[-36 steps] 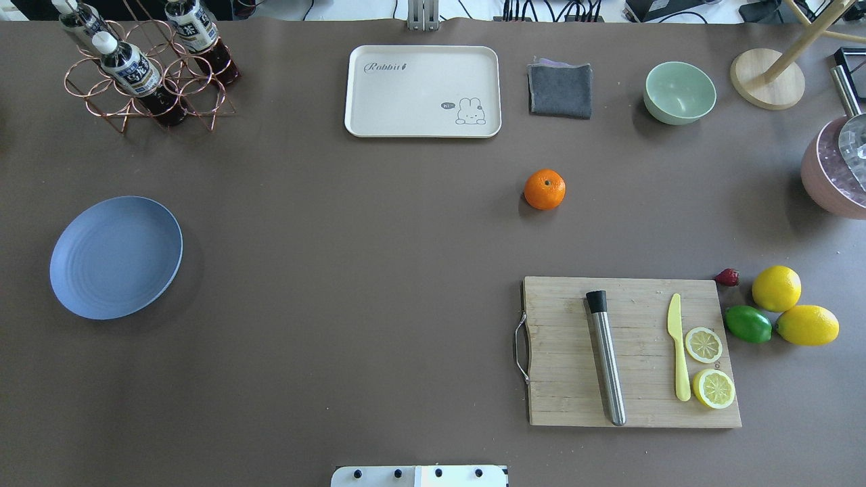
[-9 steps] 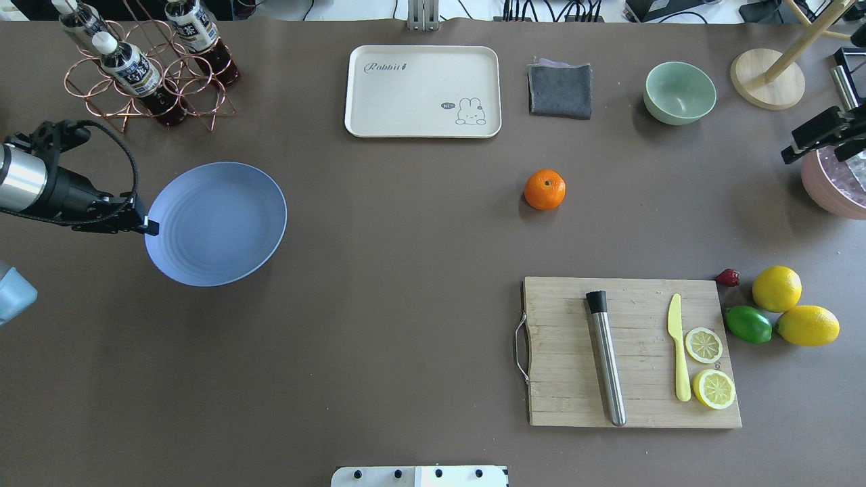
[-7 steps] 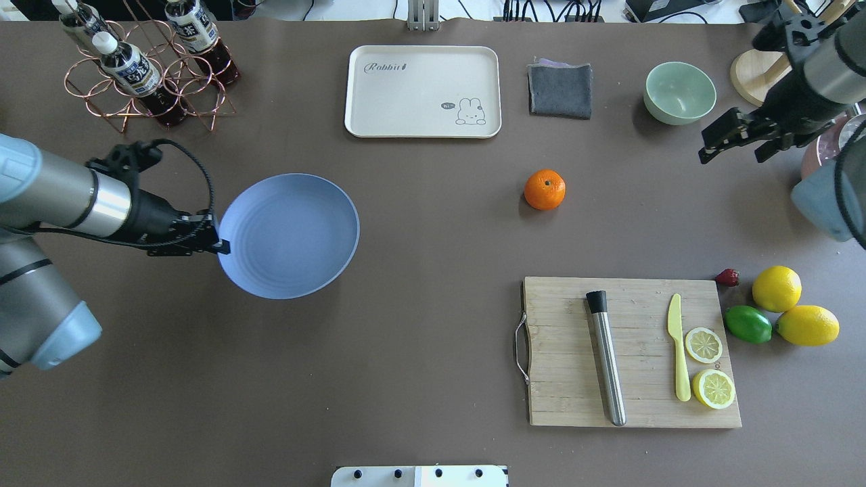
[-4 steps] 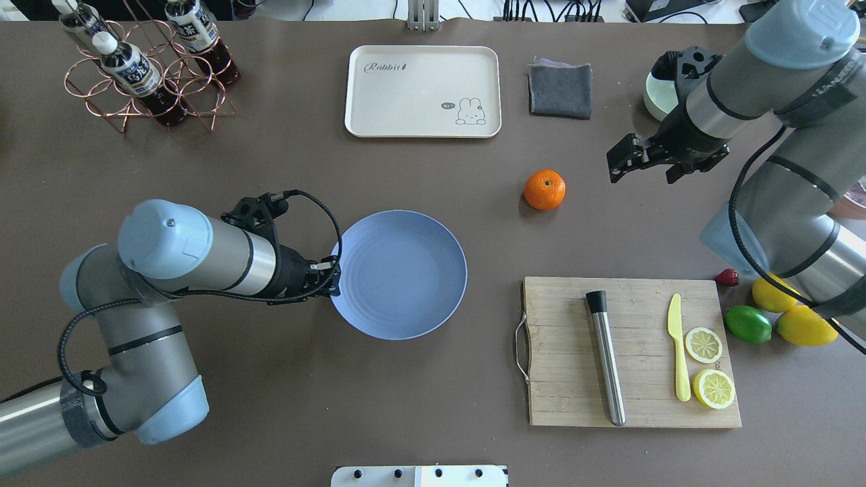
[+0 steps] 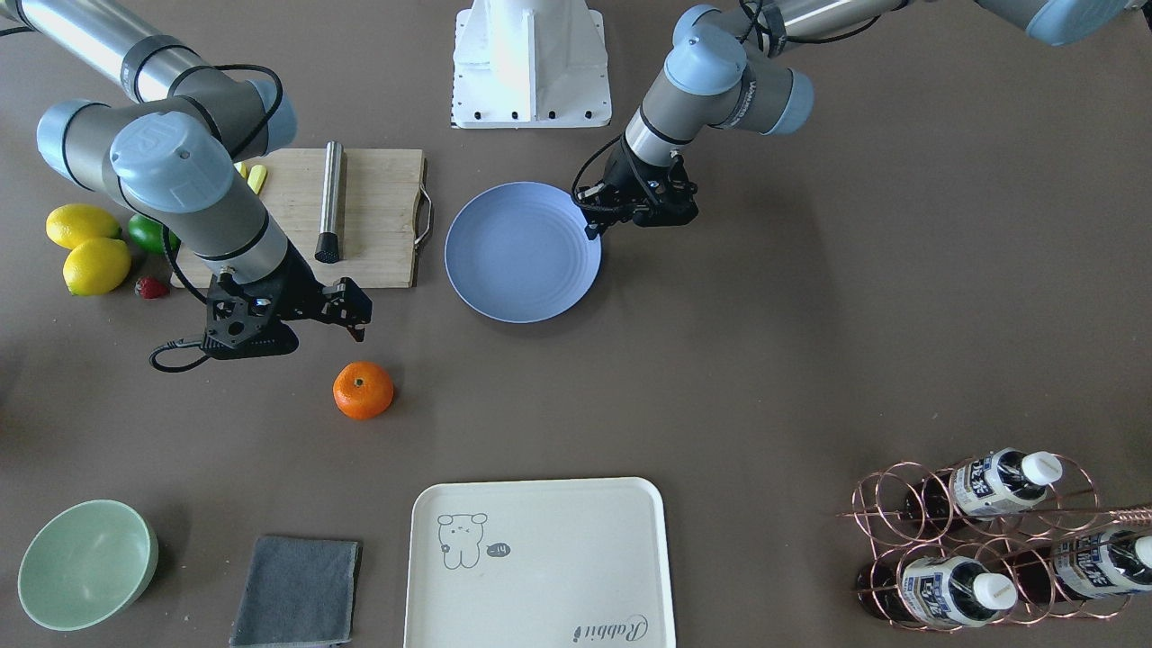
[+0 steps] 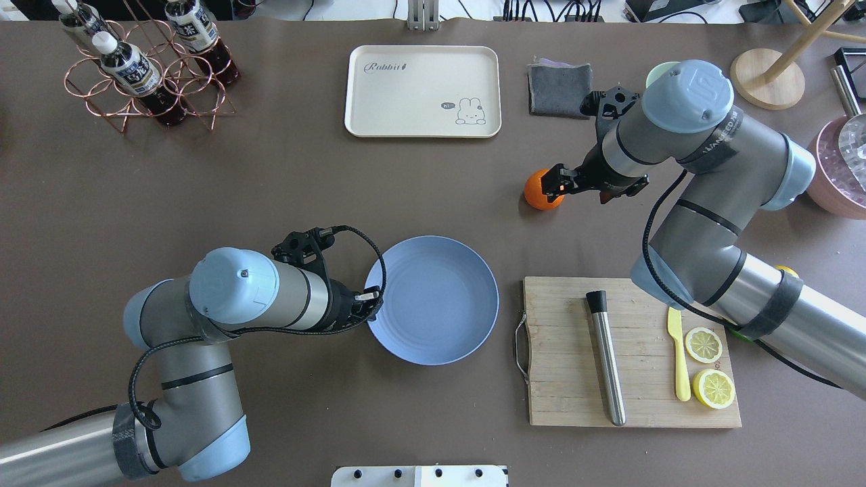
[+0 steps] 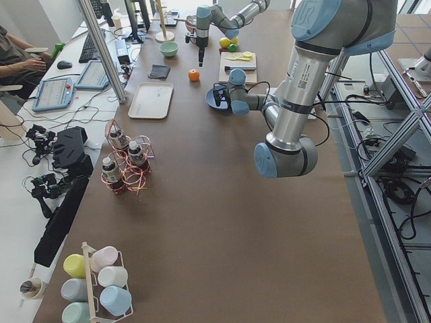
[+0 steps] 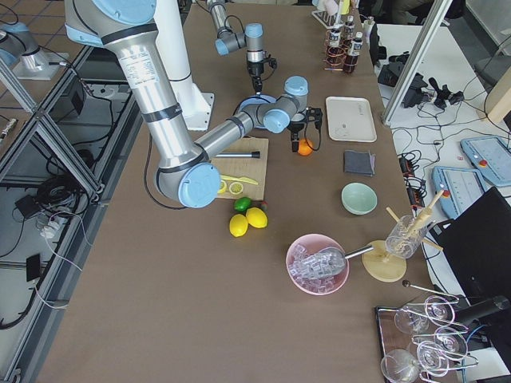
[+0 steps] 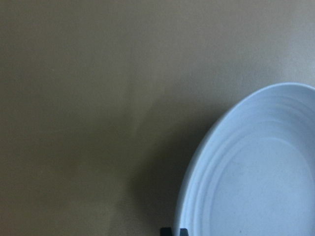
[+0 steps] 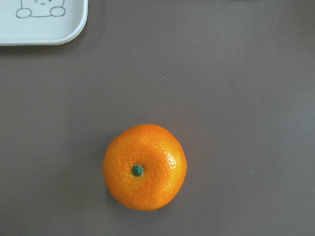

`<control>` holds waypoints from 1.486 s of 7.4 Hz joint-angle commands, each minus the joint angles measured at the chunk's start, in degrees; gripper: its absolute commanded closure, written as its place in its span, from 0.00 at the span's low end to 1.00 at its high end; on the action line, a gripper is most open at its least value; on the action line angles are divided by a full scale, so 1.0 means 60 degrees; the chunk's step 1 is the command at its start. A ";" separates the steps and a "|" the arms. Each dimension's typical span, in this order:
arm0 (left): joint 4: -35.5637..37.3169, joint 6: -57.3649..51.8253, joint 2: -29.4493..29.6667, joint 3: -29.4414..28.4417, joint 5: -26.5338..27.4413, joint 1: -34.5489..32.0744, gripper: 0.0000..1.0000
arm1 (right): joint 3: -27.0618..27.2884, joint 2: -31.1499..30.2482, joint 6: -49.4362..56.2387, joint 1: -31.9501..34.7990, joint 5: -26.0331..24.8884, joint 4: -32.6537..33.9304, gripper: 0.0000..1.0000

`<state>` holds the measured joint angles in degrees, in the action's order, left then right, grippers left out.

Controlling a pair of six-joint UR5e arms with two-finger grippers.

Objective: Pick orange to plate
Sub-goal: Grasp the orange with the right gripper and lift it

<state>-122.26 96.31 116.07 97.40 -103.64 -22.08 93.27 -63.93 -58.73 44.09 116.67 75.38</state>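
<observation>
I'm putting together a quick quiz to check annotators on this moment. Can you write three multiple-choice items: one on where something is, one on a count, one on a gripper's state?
1. Where is the orange?
A) in the green bowl
B) on the bare table
C) on the cream tray

2. How many lemon slices lie on the cutting board?
A) one
B) four
C) two

3. What is the left gripper doing?
A) gripping the rim of the plate
B) hanging open over the tray
C) holding the yellow knife

Answers:
1 B: the right wrist view shows the orange on brown tabletop, with only the tray's corner nearby.
2 C: the overhead view shows two cut rounds beside the knife.
3 A: its fingertips meet the plate's edge in the overhead and front-facing views.
</observation>
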 commanded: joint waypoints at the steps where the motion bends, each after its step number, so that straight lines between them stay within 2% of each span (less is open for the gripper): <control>1: 0.0000 -0.0012 0.0050 -0.0032 0.0091 0.0077 1.00 | -0.0673 0.0400 0.0047 -0.0098 -0.0371 -0.0213 0.00; 3: 0.0000 -0.0012 0.0050 -0.0047 0.0076 0.0077 1.00 | -0.1799 0.1248 0.0047 -0.0230 -0.0636 -0.0432 0.00; 4: 0.0000 -0.0012 0.0050 -0.0047 0.0076 0.0077 0.65 | -0.2109 0.1251 0.0032 -0.0244 -0.0636 -0.0898 0.00; 5: 0.0000 -0.0026 0.0050 -0.0032 0.0076 0.0077 0.24 | -0.2170 0.1251 0.0003 -0.0245 -0.0651 -0.1018 0.03; 6: 0.0000 -0.0027 0.0050 -0.0017 0.0091 0.0062 0.11 | -0.2185 0.1251 0.0032 -0.0245 -0.0651 -0.1020 0.20; 7: 0.0000 -0.0012 0.0050 -0.0003 0.0091 0.0047 0.08 | -0.2156 0.1251 0.0018 -0.0230 -0.0636 -0.1034 0.79; 8: 0.0000 -0.0012 0.0035 0.0026 0.0091 0.0004 0.06 | -0.2011 0.1309 -0.0055 -0.0230 -0.0549 -0.1034 1.00; 9: 0.0000 -0.0099 -0.0052 0.0259 0.0033 -0.0185 0.04 | -0.1603 0.1411 -0.0143 -0.0244 -0.0534 -0.0831 1.00; 10: 0.0029 -0.0346 -0.0256 0.0711 -0.0185 -0.0651 0.04 | -0.0961 0.1470 -0.0970 -0.0520 -0.0563 -0.0467 1.00; 11: 0.0030 -0.1349 -0.0707 0.0918 -0.1173 -0.1540 0.03 | -0.0201 0.1631 -0.1863 -0.1045 -0.0795 0.0073 1.00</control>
<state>-122.14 93.18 114.28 100.98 -105.85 -26.38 87.13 -55.07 -64.27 40.71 112.97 72.58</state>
